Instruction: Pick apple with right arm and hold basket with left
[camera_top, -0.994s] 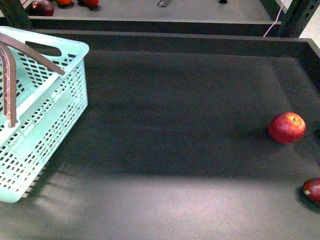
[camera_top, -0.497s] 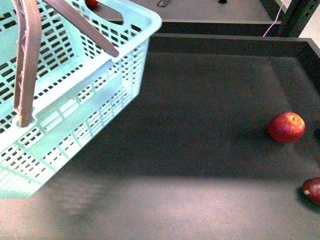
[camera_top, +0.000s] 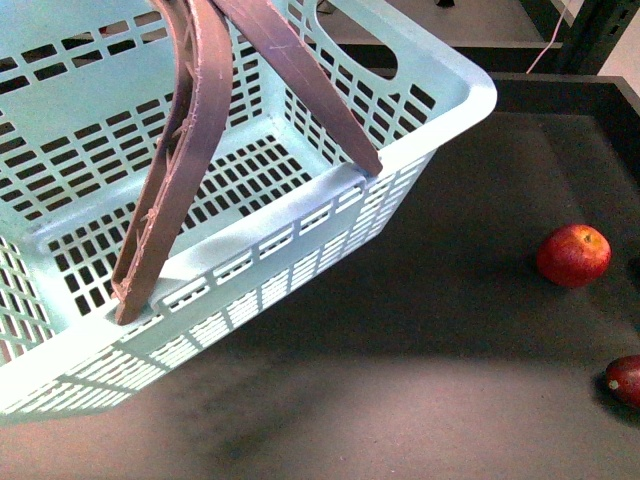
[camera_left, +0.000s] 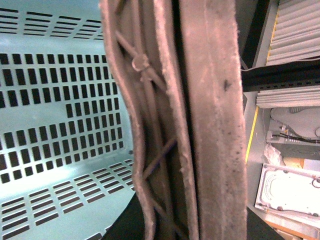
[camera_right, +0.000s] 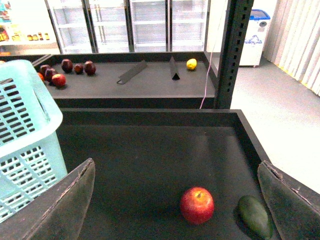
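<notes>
Dark table (camera_top: 400, 330) holds the apple (camera_top: 573, 256) near its right edge, well apart from the tilted basket (camera_top: 450, 125), maybe lifted to catch fruit. Right gripper (camera_right: 176, 167) is spread wide near the apple, ready to grab. Left gripper hides by the handles (camera_left: 210, 120); it is holding them

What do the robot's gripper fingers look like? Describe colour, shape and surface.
Only the right gripper shows clearly: two broad, wedge-shaped fingers, dark grey, matt, with paler worn edges. No cables or markings show. The basket handles fill the left wrist view, and the front view shows no arm.
</notes>
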